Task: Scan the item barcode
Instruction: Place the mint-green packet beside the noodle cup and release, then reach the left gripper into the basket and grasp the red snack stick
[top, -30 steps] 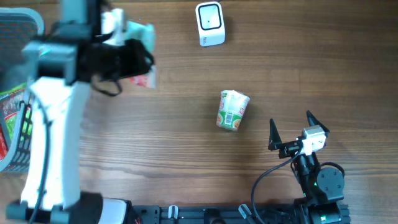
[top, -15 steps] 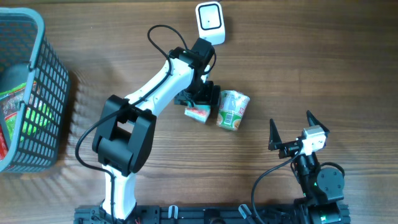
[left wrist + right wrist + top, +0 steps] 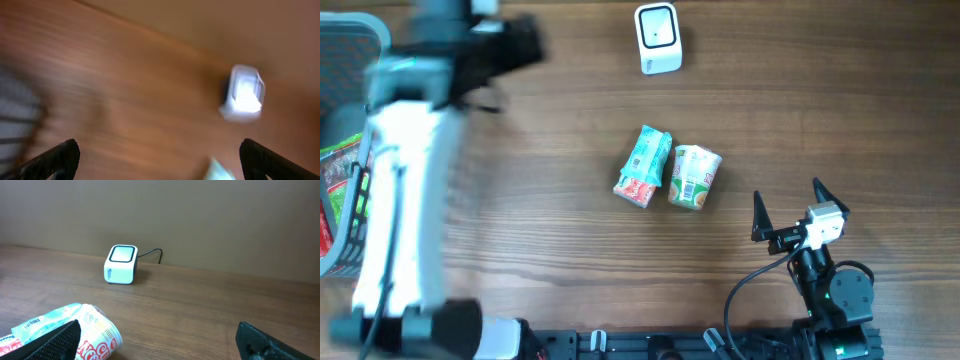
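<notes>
Looks like an in-between-items moment. The left gripper (image 3: 159, 150) is spread wide with nothing between its fingers, and the left arm (image 3: 405, 150) is a blur up around 10 o'clock, right by the basket (image 3: 345, 35) at 9 o'clock. The scanner (image 3: 657, 38) sits at 12 o'clock. A snack packet (image 3: 643, 167) and a noodle cup (image 3: 694, 177) lie side by side mid-table, the cup at the packet's 3 o'clock, both well apart from the scanner. The right gripper (image 3: 787, 195) is parked around 5 o'clock, fingers splayed and empty too. Best guess is the next item comes out of the basket. That takes a clean pinch on one pack, then turning its barcode to face the scanner window.
</notes>
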